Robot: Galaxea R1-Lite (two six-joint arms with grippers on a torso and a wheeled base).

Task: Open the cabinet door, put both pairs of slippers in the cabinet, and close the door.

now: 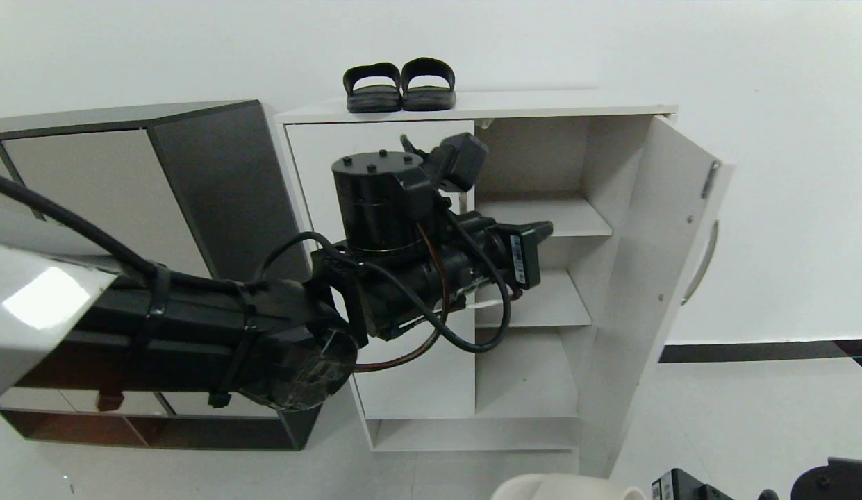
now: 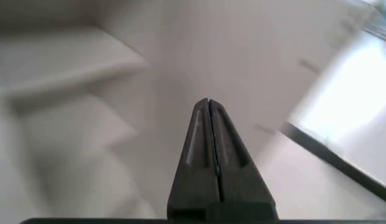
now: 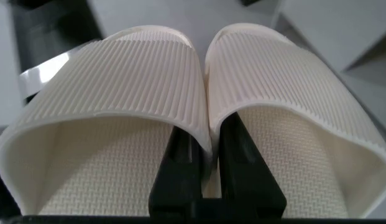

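I log the tall white wooden cabinet (image 1: pixel 562 104) with its right-hand door (image 1: pixel 646 292) swung wide on the shelves (image 1: pixel 549 215). A pair of black rubber slide slippers (image 1: pixel 399 85) sits side by side on its top, and a dark grey cabinet (image 1: pixel 215 180) stands just beside it. My left gripper (image 2: pixel 208 106) hangs before the open compartment, fingers pressed flat together and aimed toward the inner face of the open door. My right gripper (image 3: pixel 208 168) pinches the pair of cream ribbed slide slippers (image 3: pixel 118 81) where their inner strap edges meet, holding them outside the cabinet.
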